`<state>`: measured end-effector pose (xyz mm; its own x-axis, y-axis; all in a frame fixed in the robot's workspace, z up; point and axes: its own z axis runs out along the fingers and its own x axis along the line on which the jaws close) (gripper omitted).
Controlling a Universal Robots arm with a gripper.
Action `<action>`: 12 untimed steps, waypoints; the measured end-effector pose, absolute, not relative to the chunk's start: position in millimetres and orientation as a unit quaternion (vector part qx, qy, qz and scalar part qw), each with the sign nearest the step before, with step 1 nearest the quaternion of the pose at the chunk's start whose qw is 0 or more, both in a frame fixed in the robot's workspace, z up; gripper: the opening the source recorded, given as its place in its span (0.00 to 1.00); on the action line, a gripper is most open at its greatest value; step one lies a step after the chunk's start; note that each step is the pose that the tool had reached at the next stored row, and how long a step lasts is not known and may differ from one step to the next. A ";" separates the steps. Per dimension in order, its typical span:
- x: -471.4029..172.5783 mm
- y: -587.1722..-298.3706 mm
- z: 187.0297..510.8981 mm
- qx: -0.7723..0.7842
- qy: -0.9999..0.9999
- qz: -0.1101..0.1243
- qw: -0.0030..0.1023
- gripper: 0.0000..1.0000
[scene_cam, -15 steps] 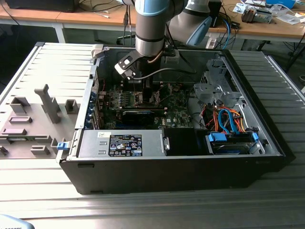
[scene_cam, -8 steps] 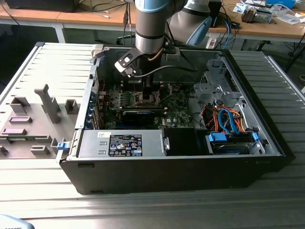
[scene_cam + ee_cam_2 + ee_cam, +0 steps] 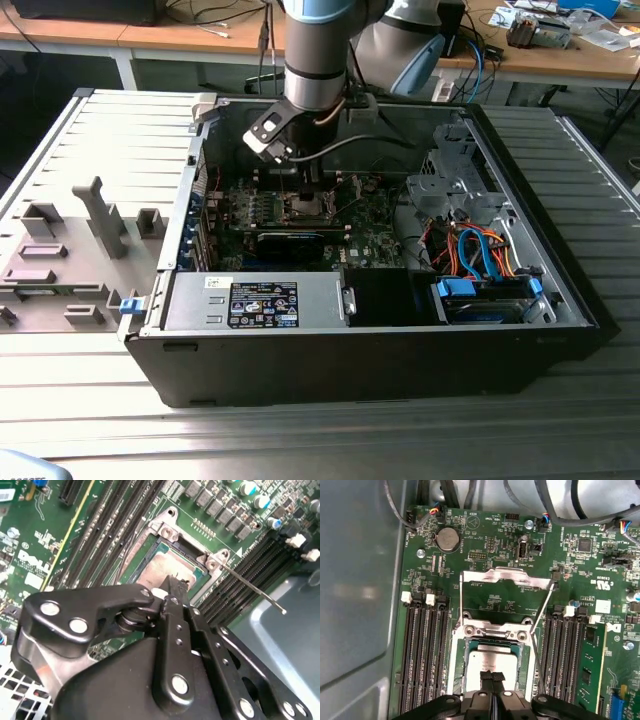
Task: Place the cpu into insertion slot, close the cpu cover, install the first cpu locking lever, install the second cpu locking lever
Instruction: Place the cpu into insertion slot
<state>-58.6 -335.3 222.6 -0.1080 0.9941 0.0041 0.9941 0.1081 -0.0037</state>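
Exterior view: arm reaches into open computer case (image 3: 350,365) on table (image 3: 300,440), upper middle of frame. First wrist view: cpu (image 3: 490,662) lies flat in insertion slot (image 3: 492,629). cpu cover (image 3: 507,577) is swung open, locking lever (image 3: 543,607) unlatched. Hand (image 3: 492,678) has fingers pressed together, tips over cpu; contact unclear.

The cpu (image 3: 477,662) has a matt silvery metal top; the cpu cover (image 3: 507,576) beside it appears bare, lightly glossy metal.
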 end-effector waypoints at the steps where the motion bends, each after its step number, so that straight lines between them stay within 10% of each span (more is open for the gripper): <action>1: -58.5 -335.3 226.6 -0.668 -0.744 0.000 0.003 0.11; 12: -58.4 -335.3 259.8 -0.668 -0.744 0.000 0.002 0.11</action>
